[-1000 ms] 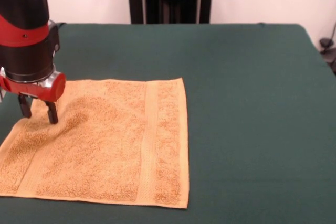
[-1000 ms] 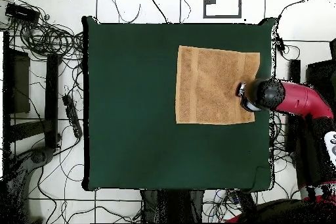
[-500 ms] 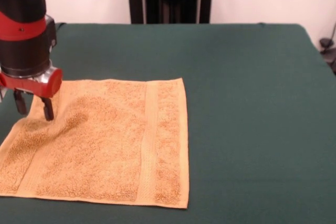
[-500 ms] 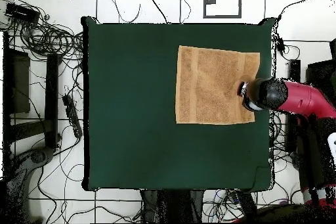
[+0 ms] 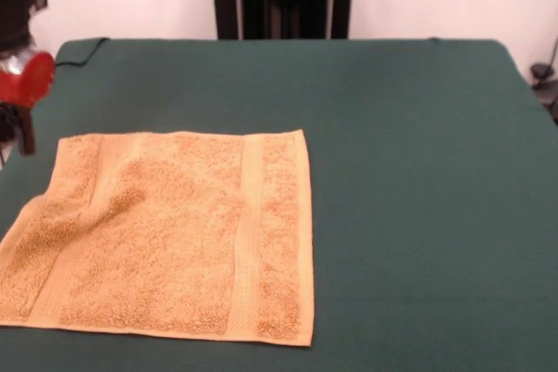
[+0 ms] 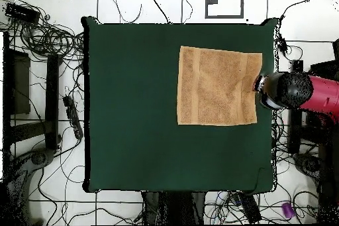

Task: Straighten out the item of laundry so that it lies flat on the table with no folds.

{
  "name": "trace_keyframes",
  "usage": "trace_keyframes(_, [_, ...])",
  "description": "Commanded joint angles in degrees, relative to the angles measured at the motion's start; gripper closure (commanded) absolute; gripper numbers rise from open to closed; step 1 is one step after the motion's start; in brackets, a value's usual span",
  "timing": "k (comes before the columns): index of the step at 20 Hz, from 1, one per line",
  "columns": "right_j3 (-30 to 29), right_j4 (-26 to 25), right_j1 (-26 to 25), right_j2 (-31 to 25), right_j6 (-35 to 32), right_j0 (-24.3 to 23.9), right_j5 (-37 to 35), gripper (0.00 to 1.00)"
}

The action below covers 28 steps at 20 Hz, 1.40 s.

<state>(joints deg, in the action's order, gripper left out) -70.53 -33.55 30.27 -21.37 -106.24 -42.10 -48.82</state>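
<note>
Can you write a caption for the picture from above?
Orange towel spread on the green table, robot gripper at its edge.

tool (image 5: 19, 132) cut off by left edge, finger state unclear, towel (image 5: 166, 233) left corner cropped

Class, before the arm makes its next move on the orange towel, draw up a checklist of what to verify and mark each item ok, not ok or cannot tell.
1. Square orange-tan terry towel fully on the dark green cloth-covered table: ok.
2. Towel free of folds: not ok; a shallow ridge remains near its left side in the front view.
3. All four corners spread out: ok.
4. Red and black gripper clear of the towel: ok; it sits beyond the towel's edge.
5. Gripper open or shut: cannot tell.
6. Table clear of other objects: ok.
</note>
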Motion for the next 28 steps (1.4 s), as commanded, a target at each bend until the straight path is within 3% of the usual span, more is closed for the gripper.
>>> trace_keyframes(1, [-8.6, 2.3, 2.7, -4.2, 12.8, 1.7, -6.8, 0.00])
trace_keyframes(12, [-12.2, 3.2, 0.2, -3.3, 4.2, 2.1, 1.5, 0.00])
trace_keyframes(19, [-13.0, 4.4, 0.0, -1.9, -0.8, 3.3, 2.4, 0.00])
trace_keyframes(28, [-13.1, 4.5, -1.9, -1.6, -2.0, 3.3, 5.2, 0.00])
